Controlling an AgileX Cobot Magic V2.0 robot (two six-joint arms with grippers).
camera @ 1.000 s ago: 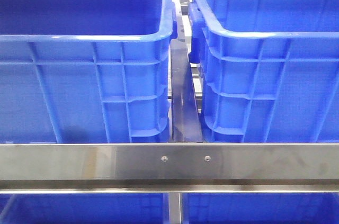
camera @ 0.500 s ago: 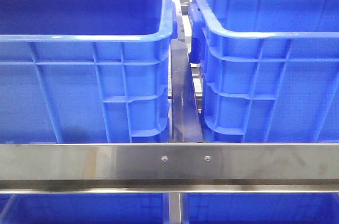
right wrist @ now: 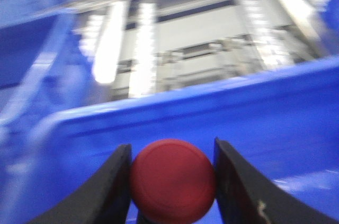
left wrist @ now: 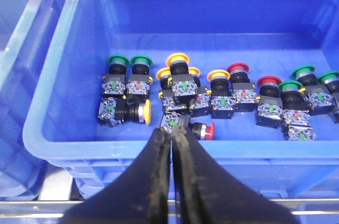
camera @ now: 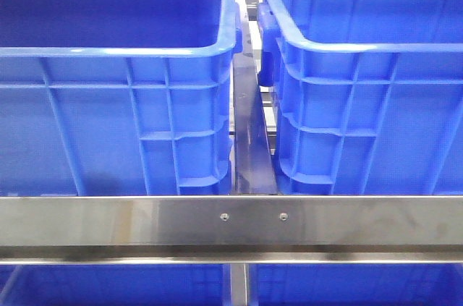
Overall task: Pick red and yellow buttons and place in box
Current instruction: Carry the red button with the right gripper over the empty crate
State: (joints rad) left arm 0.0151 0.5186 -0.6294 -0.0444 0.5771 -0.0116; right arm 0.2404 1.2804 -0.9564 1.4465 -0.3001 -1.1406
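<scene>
Two blue crates fill the front view; only the wrist cameras clearly show buttons and grippers.

The front view shows a darker-inside crate (camera: 116, 89) left and the brighter box (camera: 369, 96) right, behind a steel rail (camera: 231, 223), with just a dark tip of an arm in sight at the top right edge. The left wrist view looks into a crate (left wrist: 63, 102) holding a scatter of push buttons (left wrist: 212, 97), red, yellow and green; the left gripper (left wrist: 171, 135) hangs over its near wall, fingers pressed together, empty. The blurred right wrist view shows the right gripper (right wrist: 172, 181) clamping a red button (right wrist: 172, 180) above a blue crate rim (right wrist: 254, 97).
</scene>
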